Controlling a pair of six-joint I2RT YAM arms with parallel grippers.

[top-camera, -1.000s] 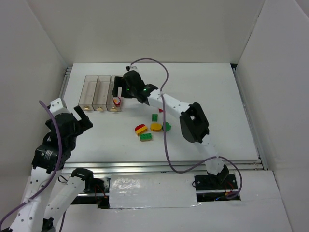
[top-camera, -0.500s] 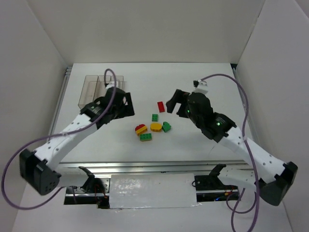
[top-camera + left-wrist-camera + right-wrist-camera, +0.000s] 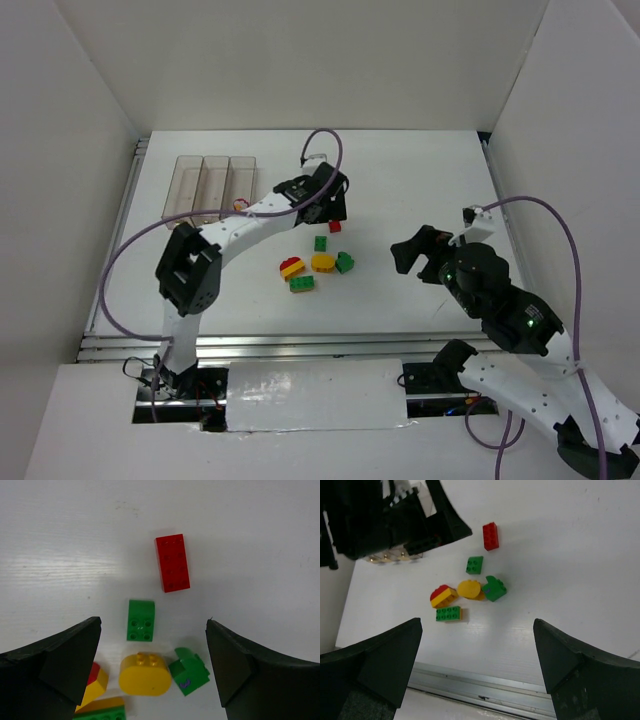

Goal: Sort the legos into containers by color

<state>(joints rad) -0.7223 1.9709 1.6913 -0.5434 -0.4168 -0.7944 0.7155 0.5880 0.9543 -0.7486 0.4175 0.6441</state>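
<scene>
Here my left tool (image 3: 326, 208) hangs open over the legos (image 3: 322, 262), holding nothing. It is far nearer them than my right tool (image 3: 422, 258), which is also open and empty at the right of the overhead view. In the left wrist view the red brick (image 3: 172, 562) lies alone on the surface (image 3: 260, 530) at upper centre, ahead of the tool's gap. Its long axis runs almost straight up the frame, so I judge the jaws would close across its narrow sides. 1 green brick (image 3: 140, 620) sits just below it. The containers (image 3: 200, 185) stand at the overhead view's upper left.
</scene>
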